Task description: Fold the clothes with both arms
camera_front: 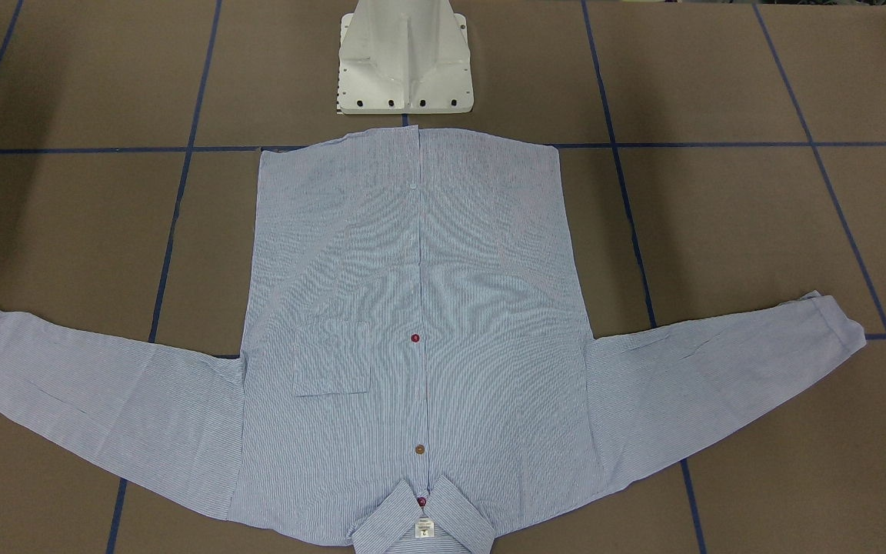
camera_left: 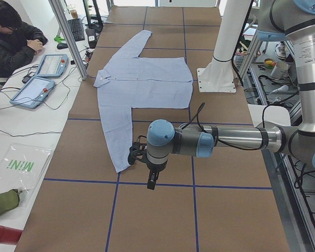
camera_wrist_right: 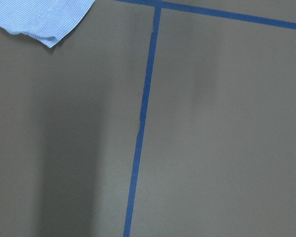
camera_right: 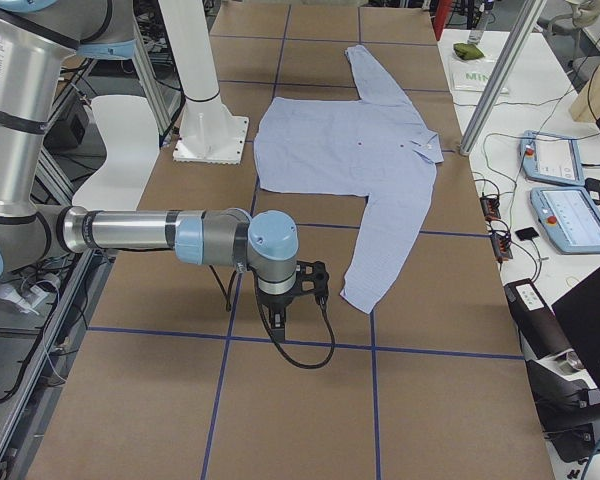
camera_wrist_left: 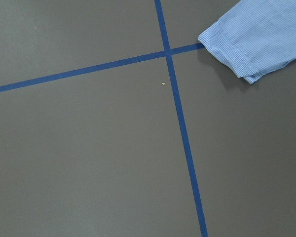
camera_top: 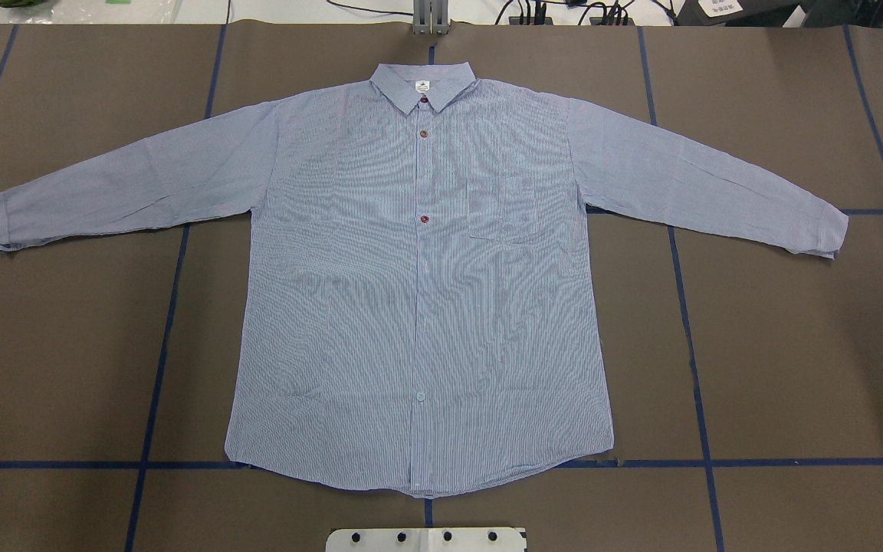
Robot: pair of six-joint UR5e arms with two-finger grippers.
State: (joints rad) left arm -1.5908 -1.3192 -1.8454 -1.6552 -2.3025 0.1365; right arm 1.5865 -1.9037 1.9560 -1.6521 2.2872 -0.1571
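Note:
The light blue striped shirt [camera_top: 418,291] lies flat and face up on the brown table, buttoned, with both sleeves spread wide and its collar [camera_front: 421,523] at the far side from the robot base. My left arm [camera_left: 220,142] reaches out high above the table beyond the left cuff [camera_wrist_left: 251,44]. Its gripper [camera_left: 152,181] hangs just past that cuff, and I cannot tell if it is open or shut. My right arm [camera_right: 150,232] mirrors it at the other end. Its gripper [camera_right: 280,322] hangs beside the right cuff [camera_wrist_right: 44,17], state also unclear. Neither touches the shirt.
The white pedestal base [camera_front: 404,61] stands just behind the shirt hem. Blue tape lines [camera_top: 690,345] grid the table. A person [camera_left: 10,37] sits at a side bench with tablets [camera_left: 34,89] and cables.

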